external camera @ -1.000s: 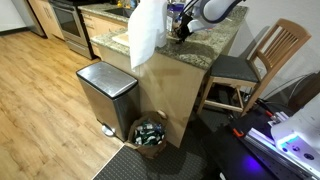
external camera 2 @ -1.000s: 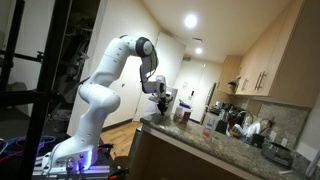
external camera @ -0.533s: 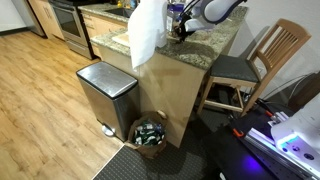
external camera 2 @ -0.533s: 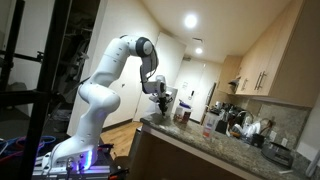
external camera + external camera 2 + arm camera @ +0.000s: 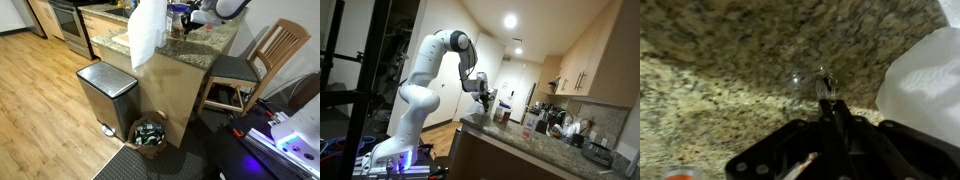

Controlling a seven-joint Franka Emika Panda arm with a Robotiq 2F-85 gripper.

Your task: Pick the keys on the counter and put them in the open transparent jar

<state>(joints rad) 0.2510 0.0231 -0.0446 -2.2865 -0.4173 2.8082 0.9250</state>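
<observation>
In the wrist view my gripper [image 5: 827, 103] is shut, its fingers pressed together on a small metallic bunch, the keys [image 5: 822, 84], which stick out past the fingertips above the speckled granite counter [image 5: 720, 60]. In both exterior views the gripper [image 5: 191, 22] [image 5: 480, 93] hangs a little above the counter top. The open transparent jar [image 5: 178, 14], with its dark blue band, stands on the counter just beside the gripper. The keys are too small to make out in the exterior views.
A large white plastic bag [image 5: 148, 30] [image 5: 925, 75] stands on the counter close to the gripper. Below the counter edge are a steel bin [image 5: 105, 95] and a brown paper bag [image 5: 150, 133]. A wooden chair [image 5: 262, 58] stands beside the counter. Several kitchen items [image 5: 555, 122] crowd its far end.
The gripper has lifted off the counter, staying shut with the keys in it, and has shifted slightly toward the chair side.
</observation>
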